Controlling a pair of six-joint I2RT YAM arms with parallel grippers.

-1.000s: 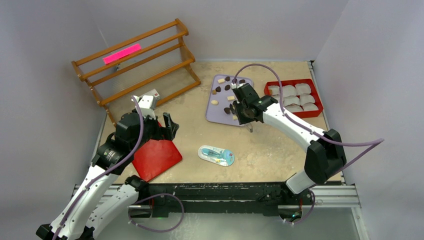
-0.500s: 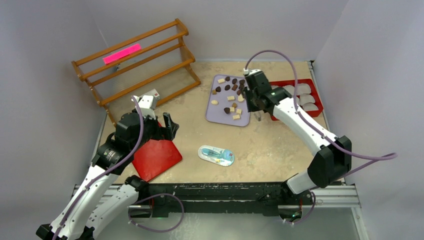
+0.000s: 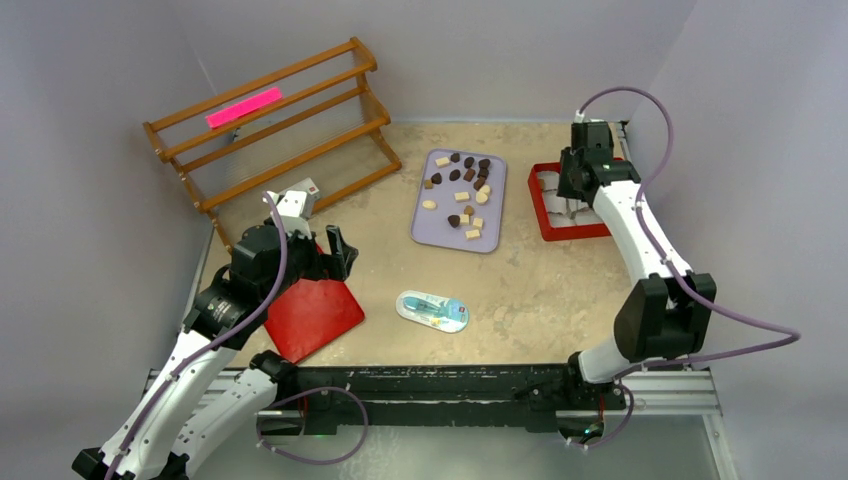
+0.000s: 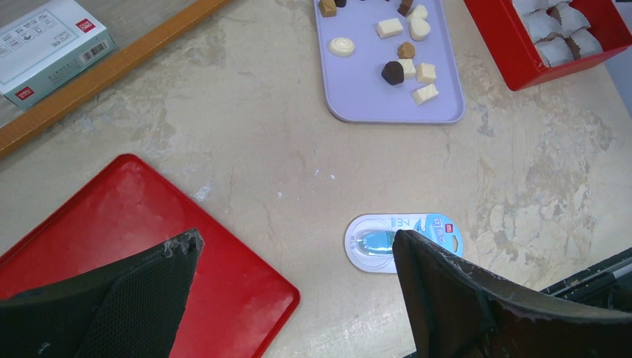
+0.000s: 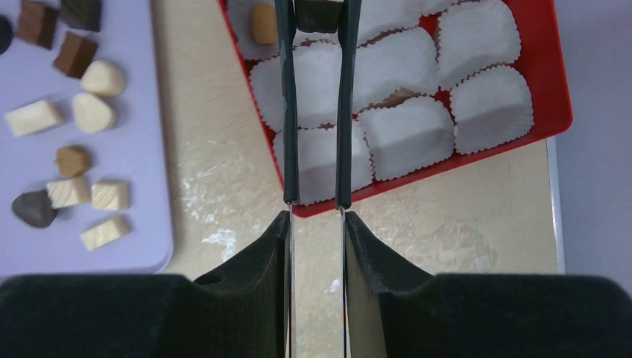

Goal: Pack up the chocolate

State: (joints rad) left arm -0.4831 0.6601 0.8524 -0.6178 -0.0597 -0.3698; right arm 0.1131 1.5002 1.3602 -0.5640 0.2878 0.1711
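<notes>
Several dark and cream chocolate pieces (image 3: 462,190) lie on the purple tray (image 3: 435,228). They also show in the left wrist view (image 4: 406,68) and the right wrist view (image 5: 74,190). My right gripper (image 3: 572,203) hangs over the red box (image 3: 545,222) of white paper cups (image 5: 406,134). Its long thin fingers (image 5: 317,24) are shut on a dark chocolate piece (image 5: 319,10) above the cups. One tan piece (image 5: 262,22) sits in a cup. My left gripper (image 4: 294,246) is open and empty above the red lid (image 4: 141,246).
A wooden rack (image 3: 270,120) with a pink strip stands at the back left. A small white carton (image 4: 52,37) lies by it. An oval blue-and-white packet (image 3: 432,310) lies at mid front. The red lid (image 3: 312,315) lies at the front left.
My right arm has swung right from the purple tray to over the red box, carrying the dark piece. The left arm has not moved.
</notes>
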